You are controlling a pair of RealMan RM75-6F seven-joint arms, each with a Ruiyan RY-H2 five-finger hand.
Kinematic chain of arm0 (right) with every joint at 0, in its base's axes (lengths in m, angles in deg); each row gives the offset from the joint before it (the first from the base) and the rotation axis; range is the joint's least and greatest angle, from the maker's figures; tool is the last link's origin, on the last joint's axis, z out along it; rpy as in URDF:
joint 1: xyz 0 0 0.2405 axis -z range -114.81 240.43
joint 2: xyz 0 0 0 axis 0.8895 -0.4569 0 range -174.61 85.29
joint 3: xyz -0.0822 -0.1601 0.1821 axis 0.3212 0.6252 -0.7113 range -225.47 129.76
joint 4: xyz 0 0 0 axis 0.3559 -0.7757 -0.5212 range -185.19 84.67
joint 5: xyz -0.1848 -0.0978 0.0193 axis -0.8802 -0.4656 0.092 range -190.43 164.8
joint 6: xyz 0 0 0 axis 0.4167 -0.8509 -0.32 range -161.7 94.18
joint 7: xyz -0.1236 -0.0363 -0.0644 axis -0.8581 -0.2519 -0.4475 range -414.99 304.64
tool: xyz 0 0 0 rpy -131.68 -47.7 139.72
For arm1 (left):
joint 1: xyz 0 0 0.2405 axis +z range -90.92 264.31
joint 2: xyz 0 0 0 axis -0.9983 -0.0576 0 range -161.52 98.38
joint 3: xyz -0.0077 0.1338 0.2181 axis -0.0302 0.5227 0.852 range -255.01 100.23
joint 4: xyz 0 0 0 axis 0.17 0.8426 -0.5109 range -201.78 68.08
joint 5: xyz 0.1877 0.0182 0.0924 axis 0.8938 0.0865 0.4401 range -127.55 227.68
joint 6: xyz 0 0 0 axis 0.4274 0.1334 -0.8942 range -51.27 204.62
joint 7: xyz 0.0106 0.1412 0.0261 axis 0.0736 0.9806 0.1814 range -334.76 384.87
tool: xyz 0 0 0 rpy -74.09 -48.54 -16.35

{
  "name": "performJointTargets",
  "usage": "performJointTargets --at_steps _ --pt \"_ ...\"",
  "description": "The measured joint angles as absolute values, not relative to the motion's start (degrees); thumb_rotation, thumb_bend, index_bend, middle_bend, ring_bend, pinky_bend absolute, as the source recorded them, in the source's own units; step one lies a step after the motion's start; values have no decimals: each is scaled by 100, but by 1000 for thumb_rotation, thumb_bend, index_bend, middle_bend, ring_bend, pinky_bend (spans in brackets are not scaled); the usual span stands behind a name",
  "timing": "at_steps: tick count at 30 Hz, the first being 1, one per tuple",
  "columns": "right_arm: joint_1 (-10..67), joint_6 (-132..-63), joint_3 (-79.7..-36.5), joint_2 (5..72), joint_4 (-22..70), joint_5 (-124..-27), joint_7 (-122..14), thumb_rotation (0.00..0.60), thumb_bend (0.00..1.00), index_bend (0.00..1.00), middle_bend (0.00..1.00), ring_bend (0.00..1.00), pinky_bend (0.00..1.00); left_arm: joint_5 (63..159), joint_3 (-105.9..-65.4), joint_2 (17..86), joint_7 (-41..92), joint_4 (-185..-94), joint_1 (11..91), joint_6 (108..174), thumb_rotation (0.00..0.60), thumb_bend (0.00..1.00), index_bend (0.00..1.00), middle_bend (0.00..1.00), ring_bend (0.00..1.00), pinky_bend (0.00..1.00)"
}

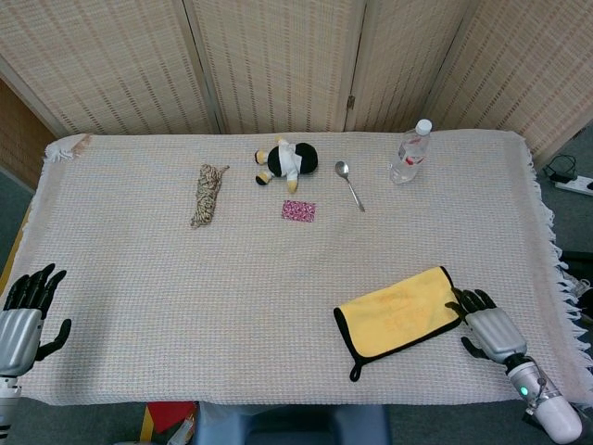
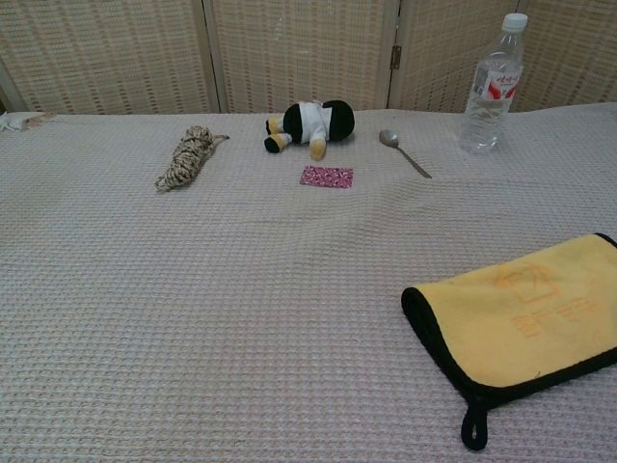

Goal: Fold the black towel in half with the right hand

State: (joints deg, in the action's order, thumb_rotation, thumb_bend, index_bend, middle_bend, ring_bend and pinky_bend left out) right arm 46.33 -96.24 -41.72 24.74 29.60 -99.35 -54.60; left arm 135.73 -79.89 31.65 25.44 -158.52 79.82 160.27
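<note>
The bench carried the towel flat at its near right, yellow side up. The right hand lay spread beside its right edge, likely set to lift it; the left hand rested spread, idle.

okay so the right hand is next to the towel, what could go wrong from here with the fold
The right hand sits at the towel edge with fingers apart, holding nothing. It may pinch the tablecloth along with the towel, since both lie flat together. The towel lies askew near the table's front edge, so a fold could land crooked or drag it off. The chest view does not show the hand, so only the head view can guide the grasp.
</note>
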Motion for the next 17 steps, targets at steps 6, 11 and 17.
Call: performJointTargets --at_steps 6,11,17 --pt "4959 -10729 -4219 2214 3242 -10306 -5135 600 489 49 0 0 0 13641 -7959 3172 2573 -15883 7977 16029 600 521 0 35 0 0" --pt "5250 -11394 -4314 2042 3774 -10393 -5573 600 490 0 0 0 0 13721 -7916 3191 2607 -15913 7950 15990 600 521 0 35 0 0" --pt "5588 -11755 -4431 2037 4256 -10290 -6528 600 490 0 0 0 0 13760 -7880 3211 2670 -15932 7947 15981 600 521 0 35 0 0"
